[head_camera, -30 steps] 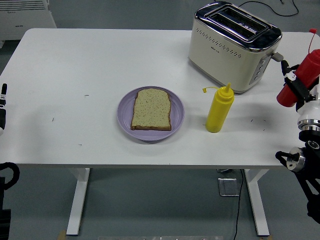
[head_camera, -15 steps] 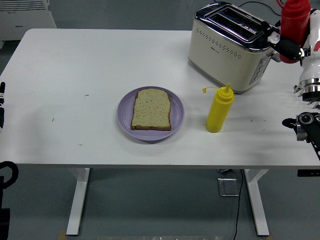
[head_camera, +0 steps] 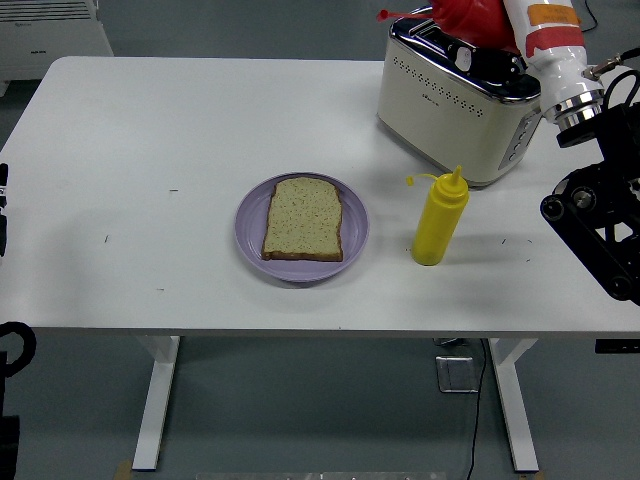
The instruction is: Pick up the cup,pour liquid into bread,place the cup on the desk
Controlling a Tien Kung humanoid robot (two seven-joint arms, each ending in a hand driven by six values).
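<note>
A: Starting at the left, what's there?

B: Only the left arm resting at the desk's left edge; its hand isn't visible, so I can't tell its state. In the middle sits a purple plate with a slice of bread lying flat on it, untouched and dry-looking. Just right of that stands a yellow squeeze bottle, upright, and behind it a cream toaster.

A: And what has changed?

B: The red bottle. A second ago it was held low by the right edge of the desk, upright; now the right arm has carried it up over the toaster and tipped it so the nozzle points left. That suggests pickup is done and the swing toward the bread has begun, though it is well apart from the plate.

A: Is the right hand gripping it?

B: Yes, the hand is visible near the top of the view, closed on the bottle.
</note>
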